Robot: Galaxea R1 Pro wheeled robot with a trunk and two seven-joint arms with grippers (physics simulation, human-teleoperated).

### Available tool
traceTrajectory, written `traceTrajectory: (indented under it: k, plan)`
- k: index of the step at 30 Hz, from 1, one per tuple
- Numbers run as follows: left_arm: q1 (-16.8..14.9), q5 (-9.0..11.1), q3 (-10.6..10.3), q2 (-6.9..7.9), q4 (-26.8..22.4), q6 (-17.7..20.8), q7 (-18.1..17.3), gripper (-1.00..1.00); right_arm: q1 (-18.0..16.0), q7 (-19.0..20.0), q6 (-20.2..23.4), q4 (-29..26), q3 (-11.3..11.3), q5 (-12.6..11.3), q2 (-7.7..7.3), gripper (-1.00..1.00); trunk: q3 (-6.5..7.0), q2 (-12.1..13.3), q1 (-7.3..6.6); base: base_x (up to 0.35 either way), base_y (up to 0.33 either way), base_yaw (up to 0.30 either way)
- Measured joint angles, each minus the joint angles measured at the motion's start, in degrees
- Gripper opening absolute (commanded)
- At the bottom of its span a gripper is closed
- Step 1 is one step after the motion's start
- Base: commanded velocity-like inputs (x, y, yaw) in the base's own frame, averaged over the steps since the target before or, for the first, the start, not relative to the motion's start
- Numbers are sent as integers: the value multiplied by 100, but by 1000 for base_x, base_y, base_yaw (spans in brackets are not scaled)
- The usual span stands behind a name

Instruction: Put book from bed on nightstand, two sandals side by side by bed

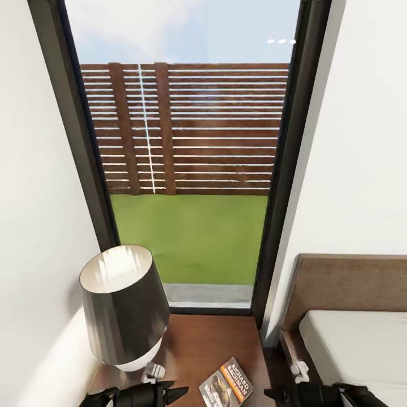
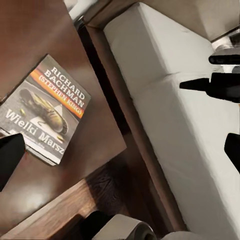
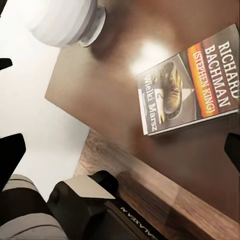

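The book (image 1: pixel 226 385) lies flat on the reddish-brown nightstand (image 1: pixel 203 345), cover up, with its orange band and white "Richard Bachman" lettering plain in the left wrist view (image 2: pixel 47 107) and the right wrist view (image 3: pixel 192 85). My left gripper (image 1: pixel 174 390) hovers just left of the book, open and empty. Between the nightstand and the bed (image 1: pixel 362 345), my right gripper (image 1: pixel 274 393) is also open and holds nothing. Both sets of dark fingertips (image 2: pixel 10 160) (image 3: pixel 11 155) stand wide apart. The sandals are out of view.
A lamp (image 1: pixel 125 308) with a dark shade stands on the nightstand's left part, its white base (image 3: pixel 65 22) close to the book. Behind it is a tall dark-framed window (image 1: pixel 192 169) between white walls. The brown headboard (image 1: pixel 345 282) rises at the right.
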Motion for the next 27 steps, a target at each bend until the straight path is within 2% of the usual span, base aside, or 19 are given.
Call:
traceTrajectory:
  k: [6,10,14,15,18,22,24,27]
  plan:
    - [5,-7,-11,-114,212,-177,429,100,0,-23,-456,726,6,12,17,100,108,241,-132,0,0,0]
    - [18,-14,-18,-160,535,-503,711,100,-1,-58,-533,1300,23,19,54,100,179,401,-220,0,0,0]
    - [23,-11,-12,-191,868,-807,774,100,7,-143,-540,1536,17,18,76,100,251,562,-308,0,0,0]
    - [28,-14,-7,-220,1180,-1055,905,100,14,-611,-531,1796,51,25,81,100,268,602,-330,0,0,0]
    - [28,-2,-2,-234,1472,-1264,1137,100,21,-889,-564,1926,20,20,86,100,323,722,-396,0,0,0]
    - [30,18,-3,-238,2052,-1692,1491,100,36,-1009,-891,1979,14,18,90,100,395,883,-484,0,0,0]
    - [35,11,-3,-237,2329,-1962,1747,100,43,-1022,-949,1990,14,14,91,100,431,963,-527,0,0,0]
    - [73,12,-1,-237,2617,-2359,2316,100,51,-1033,-979,2000,7,11,91,100,485,1083,-593,0,0,0]
